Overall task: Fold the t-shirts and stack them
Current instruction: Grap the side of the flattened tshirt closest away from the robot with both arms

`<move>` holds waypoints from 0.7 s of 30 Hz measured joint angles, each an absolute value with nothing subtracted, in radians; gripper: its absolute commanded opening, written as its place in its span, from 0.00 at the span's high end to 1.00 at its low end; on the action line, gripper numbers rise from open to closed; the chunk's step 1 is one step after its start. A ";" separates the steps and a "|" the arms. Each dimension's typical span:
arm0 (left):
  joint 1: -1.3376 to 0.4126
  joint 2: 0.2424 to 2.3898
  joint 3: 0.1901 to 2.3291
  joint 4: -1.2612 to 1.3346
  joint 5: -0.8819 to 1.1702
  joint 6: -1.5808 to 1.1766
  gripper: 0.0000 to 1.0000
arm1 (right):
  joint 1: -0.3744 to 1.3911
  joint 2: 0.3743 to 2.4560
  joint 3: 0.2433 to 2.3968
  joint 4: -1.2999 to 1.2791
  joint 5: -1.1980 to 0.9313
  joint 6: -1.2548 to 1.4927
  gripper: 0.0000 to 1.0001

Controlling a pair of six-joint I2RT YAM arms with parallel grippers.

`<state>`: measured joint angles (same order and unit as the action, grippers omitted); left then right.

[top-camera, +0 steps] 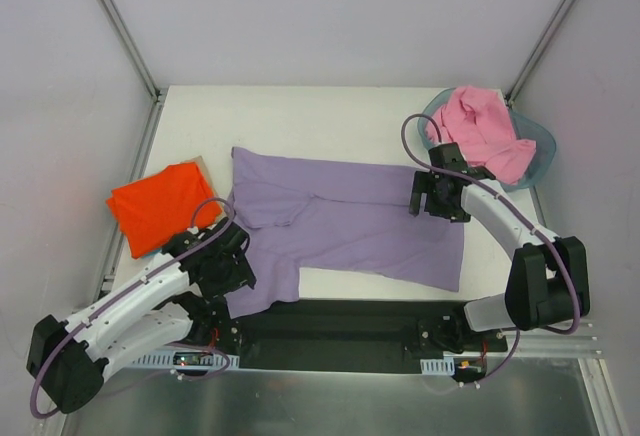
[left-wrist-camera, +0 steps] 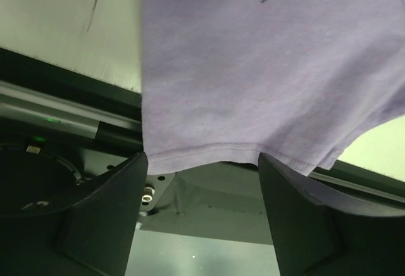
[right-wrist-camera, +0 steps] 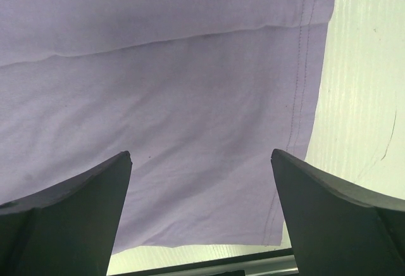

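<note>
The left arm stretches low, its left gripper (top-camera: 232, 274) (left-wrist-camera: 202, 162) spread wide and empty over the lavender t-shirt (top-camera: 350, 221) (left-wrist-camera: 266, 67) (right-wrist-camera: 164, 86) at its 7 o'clock corner. The right arm bends inward, and the right gripper (top-camera: 432, 198) (right-wrist-camera: 201, 156) gapes empty above the 3 o'clock hem. The shirt lies on the white table (top-camera: 300, 116), with pale walls around.

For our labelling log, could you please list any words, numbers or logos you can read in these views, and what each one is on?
None: no readable text in any view.
The lavender t-shirt, orange-red t-shirt, pink t-shirt and basket are plain.
</note>
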<state>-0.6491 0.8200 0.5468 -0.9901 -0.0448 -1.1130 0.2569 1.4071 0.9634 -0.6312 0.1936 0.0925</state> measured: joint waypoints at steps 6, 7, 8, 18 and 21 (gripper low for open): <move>-0.664 0.918 0.545 -1.011 -0.030 -1.135 0.41 | 0.257 1.407 0.957 -0.630 0.195 0.093 0.03; -0.669 0.941 0.545 -1.013 -0.029 -1.135 0.44 | 0.257 1.407 0.957 -0.630 0.196 0.092 0.03; -0.669 0.958 0.545 -1.015 -0.028 -1.135 0.52 | 0.257 1.407 0.956 -0.630 0.197 0.092 0.03; -0.720 1.084 0.551 -1.062 0.049 -1.112 0.55 | 0.249 1.407 0.953 -0.633 0.197 0.085 0.03; -0.721 1.109 0.551 -1.058 0.049 -1.111 0.61 | 0.248 1.407 0.953 -0.632 0.197 0.084 0.03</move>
